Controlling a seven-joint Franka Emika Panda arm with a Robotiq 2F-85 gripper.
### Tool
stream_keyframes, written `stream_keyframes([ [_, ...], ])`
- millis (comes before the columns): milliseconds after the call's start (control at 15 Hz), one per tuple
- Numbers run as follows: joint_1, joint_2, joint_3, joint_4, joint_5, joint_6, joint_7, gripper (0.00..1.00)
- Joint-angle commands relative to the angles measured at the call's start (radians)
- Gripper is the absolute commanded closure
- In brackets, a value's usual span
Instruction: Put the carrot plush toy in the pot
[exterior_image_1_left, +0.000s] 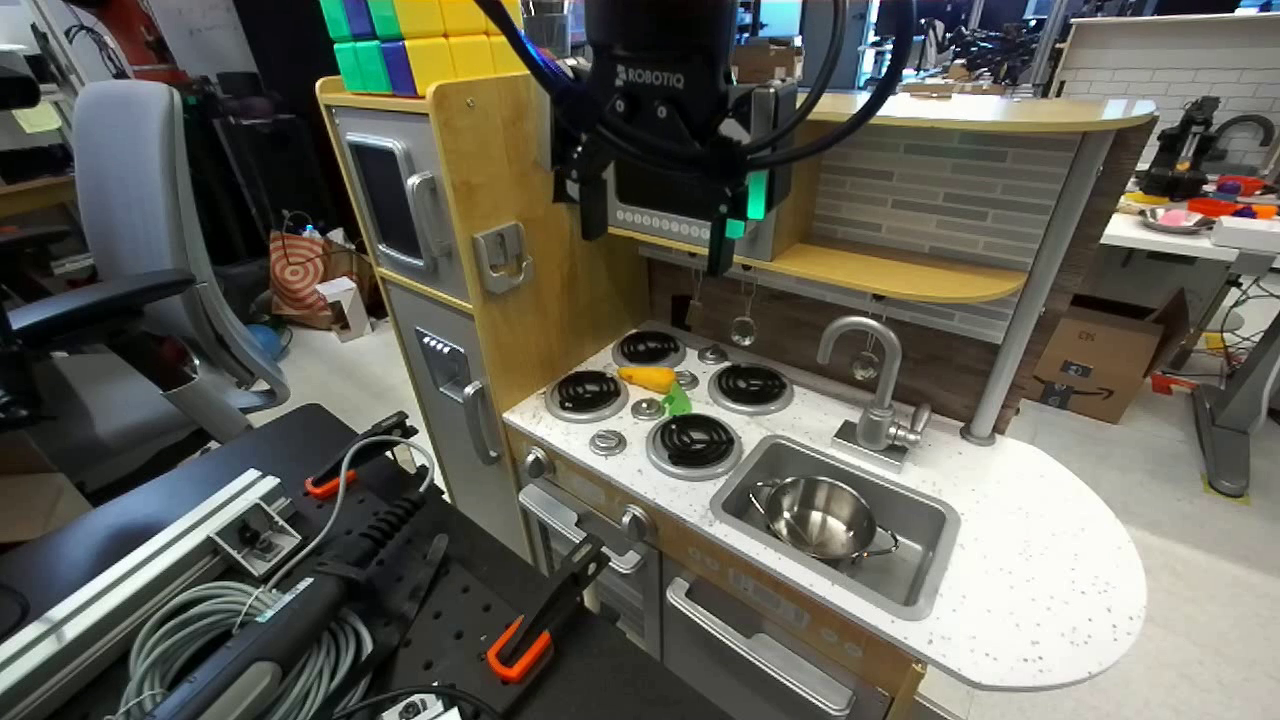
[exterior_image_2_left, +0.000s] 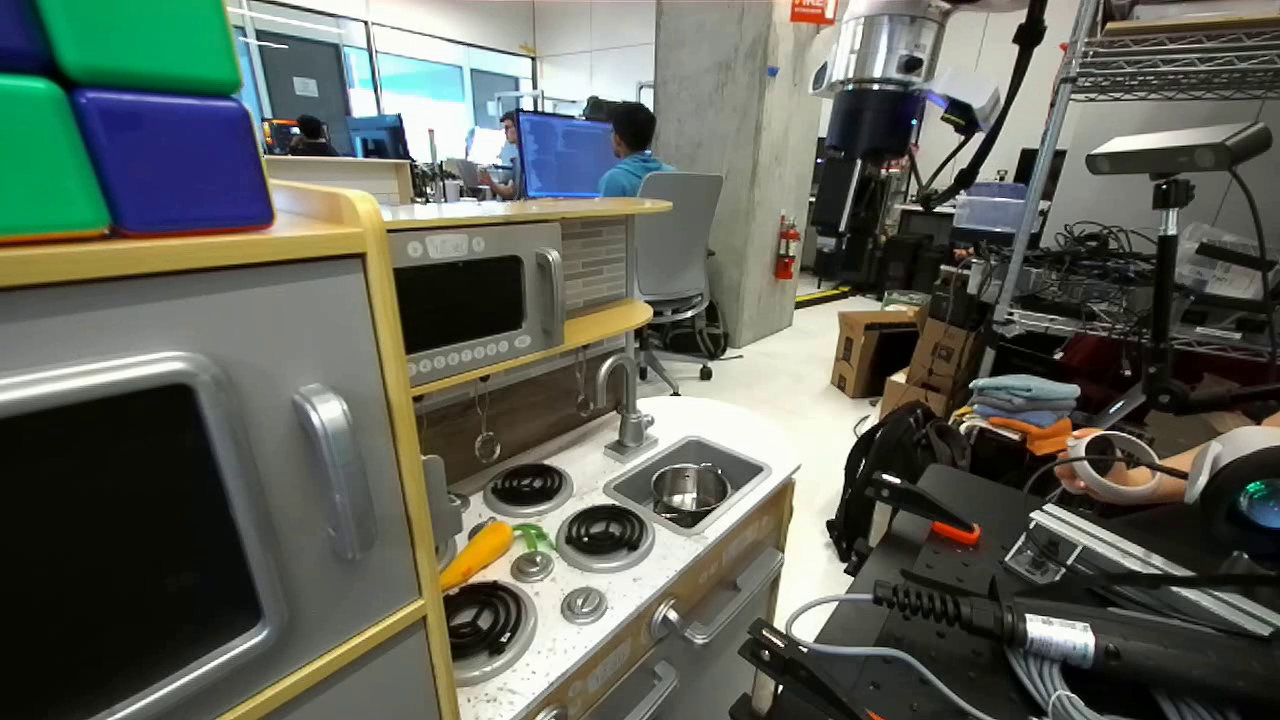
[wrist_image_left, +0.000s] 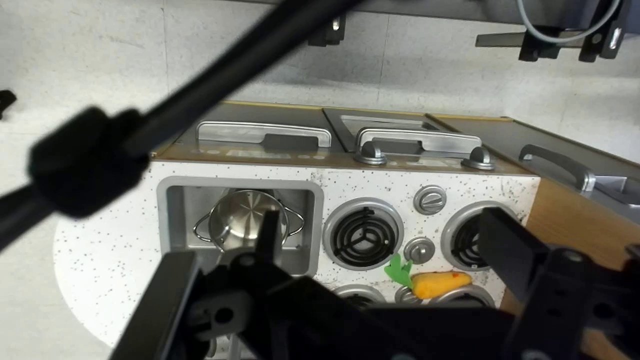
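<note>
- The end effector (exterior_image_1_left: 656, 243) hangs well above the white, speckled surface (exterior_image_1_left: 1050, 585), with its two fingers (exterior_image_1_left: 593, 210) spread wide apart; the wrist view shows the same wide gap, part of the stove top in sight between them.
- The arm (exterior_image_2_left: 885, 50) comes down from the top of an exterior view.
- The carrot plush toy (wrist_image_left: 440, 285) lies among the black burners (wrist_image_left: 363, 240) and grey knobs (wrist_image_left: 430, 199). In the wrist view its orange body overlaps the edge of a burner.
- Its green leafy end (exterior_image_1_left: 678, 400) is just beside the front burner next to the sink (wrist_image_left: 240, 181).
- The pot (exterior_image_1_left: 820, 515) sits inside the sink, opening upward, a loop handle on each of two sides; it and the carrot plush toy are well apart.
- In both exterior views a faucet (exterior_image_2_left: 630, 425) rises beside the sink.
- Coloured blocks (exterior_image_1_left: 430, 50) stand on the tall cabinet (exterior_image_1_left: 500, 160), and a toy microwave (exterior_image_2_left: 465, 300) is mounted above the stove top.
</note>
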Motion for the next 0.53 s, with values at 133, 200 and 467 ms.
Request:
stream_keyframes([
  [133, -0.003, 0.15, 0.073, 0.086, 0.039, 0.082, 0.079, 0.0],
  [200, 0.0, 0.176, 0.088, 0.102, 0.049, 0.082, 0.09, 0.0],
  [467, -0.006, 0.235, 0.144, 0.169, 0.101, 0.018, 0.072, 0.0],
])
